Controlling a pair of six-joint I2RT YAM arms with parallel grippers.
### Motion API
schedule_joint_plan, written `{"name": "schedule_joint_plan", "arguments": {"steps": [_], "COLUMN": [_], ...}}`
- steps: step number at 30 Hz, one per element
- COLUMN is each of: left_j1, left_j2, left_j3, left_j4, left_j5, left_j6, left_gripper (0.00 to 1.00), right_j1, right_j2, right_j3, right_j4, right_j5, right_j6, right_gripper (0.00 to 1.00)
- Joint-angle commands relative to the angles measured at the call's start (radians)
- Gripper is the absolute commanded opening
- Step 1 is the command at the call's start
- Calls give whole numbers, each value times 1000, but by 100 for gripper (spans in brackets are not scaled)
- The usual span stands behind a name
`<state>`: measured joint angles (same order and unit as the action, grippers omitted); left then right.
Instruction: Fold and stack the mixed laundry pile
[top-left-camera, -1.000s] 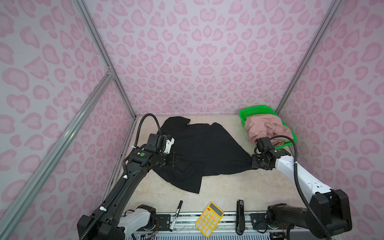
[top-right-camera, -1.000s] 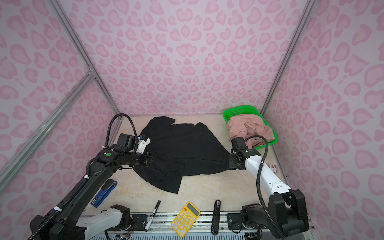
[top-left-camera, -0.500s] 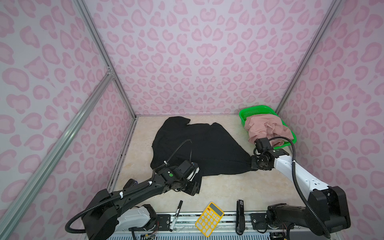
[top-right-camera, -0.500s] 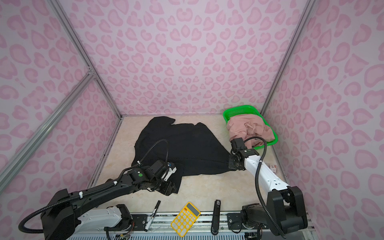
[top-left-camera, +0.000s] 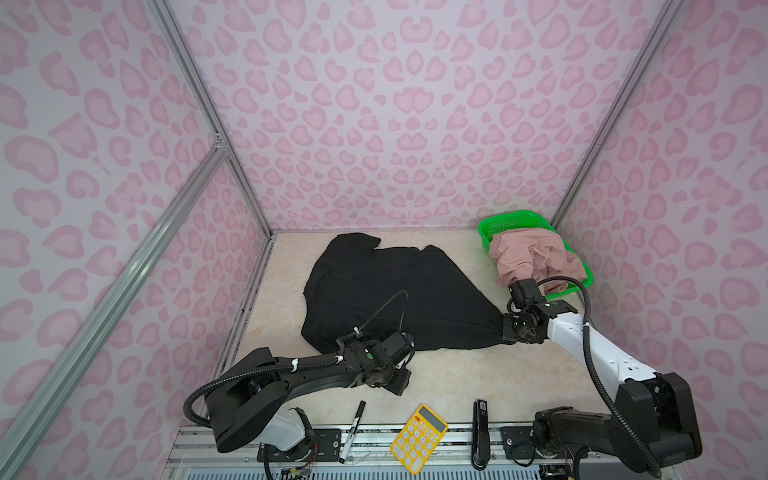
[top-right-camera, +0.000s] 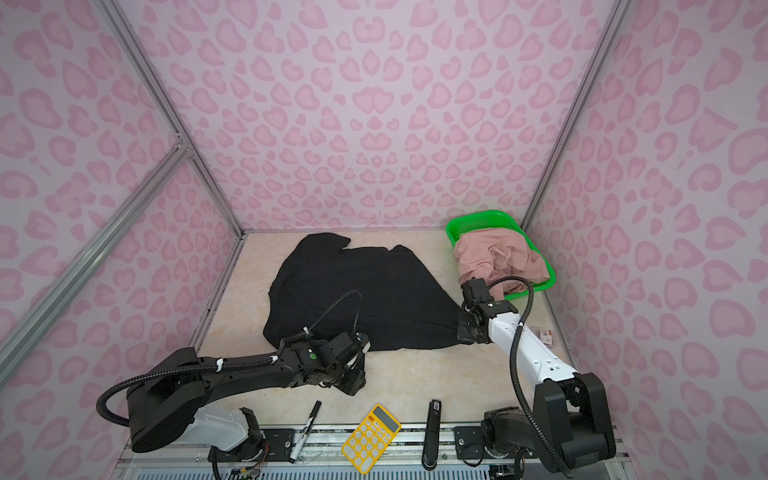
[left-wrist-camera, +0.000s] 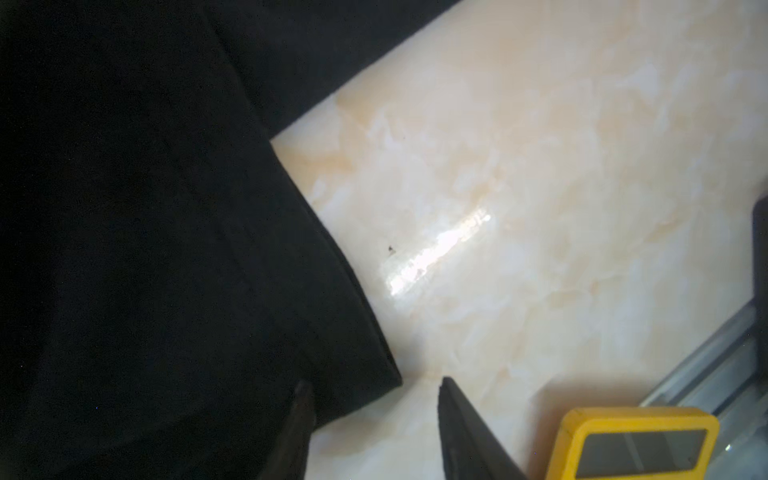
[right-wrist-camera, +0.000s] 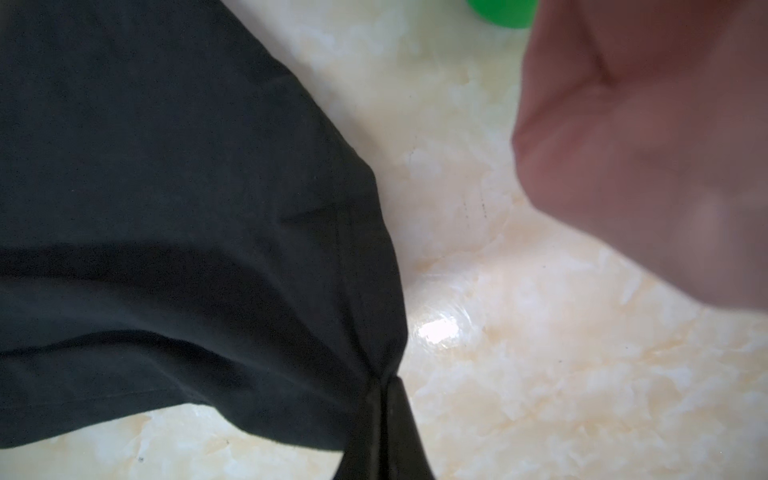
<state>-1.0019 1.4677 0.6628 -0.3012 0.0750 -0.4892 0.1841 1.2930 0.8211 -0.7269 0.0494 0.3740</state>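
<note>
1. A broad strip of bare cream marble-patterned tabletop (top-left-camera: 457, 374) lay open between the large black garment (top-left-camera: 395, 282) and the table's front edge.
2. The black left arm (top-left-camera: 307, 372) stretched low across the strip's left part.
3. A yellow calculator (top-left-camera: 419, 438), a black marker pen (top-left-camera: 353, 428) and a slim black bar-shaped device (top-left-camera: 480, 432) lined the front edge.
4. The bright green plastic mesh basket (top-left-camera: 511, 218), heaped with dusty-pink cloth (top-left-camera: 532, 257), filled the far right corner, and the white right arm (top-left-camera: 582, 340) crossed in front of it.
</note>
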Motion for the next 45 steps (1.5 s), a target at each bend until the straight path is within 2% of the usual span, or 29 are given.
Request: {"name": "schedule_joint_plan", "arguments": {"steps": [1,4,5,8,12,16,18,20,22,23,25,26,30,36,39,42,45], "left_j1": [-3,-2,-1,24,136,294,322,322,306,272,174,135,51,-50,-77,-85,-85], "left_j2": [25,24,18,-25,-177,-360,-417,-429,-396,-369,-303,-258,-120,1,57,104,132], "left_j3": [-9,40,65,148,243,304,309,289,248,225,198,193,166,124,131,150,149], "left_j4": [-77,-163,-202,-340,-479,-527,-521,-514,-466,-431,-368,-348,-268,-137,-103,-121,-118], "left_j5": [-14,-90,-124,-203,-231,-138,-34,32,95,92,33,7,-28,-70,-95,-168,-200], "left_j6": [-59,-82,-88,-96,-64,8,99,141,126,107,79,62,9,-53,-76,-129,-175], "left_gripper": [26,6,3,3,3,3,4,16,32,43,57,61,63,63,63,63,59], "right_j1": [0,0,-2,0,0,1,0,-1,0,-1,2,2,2,2,2,2,2], "right_j2": [-3,-6,-6,-15,-38,-54,-52,-51,-47,-47,-47,-47,-43,-40,-39,-40,-42], "right_j3": [-2,2,5,18,41,68,72,65,54,45,34,27,18,7,4,6,6], "right_j4": [-2,-6,-9,-22,-35,-60,-65,-59,-45,-37,-25,-20,-18,-19,-14,-17,-14], "right_j5": [6,9,10,13,-1,-8,-12,-20,-34,-43,-57,-64,-62,-50,-51,-49,-49], "right_j6": [5,1,0,-8,-34,-53,-55,-51,-39,-32,-20,-21,-22,-26,-26,-27,-27], "right_gripper": [0,0,0,0,0,0,0,0,0,0,0,0,0,0,0,0,0]}}
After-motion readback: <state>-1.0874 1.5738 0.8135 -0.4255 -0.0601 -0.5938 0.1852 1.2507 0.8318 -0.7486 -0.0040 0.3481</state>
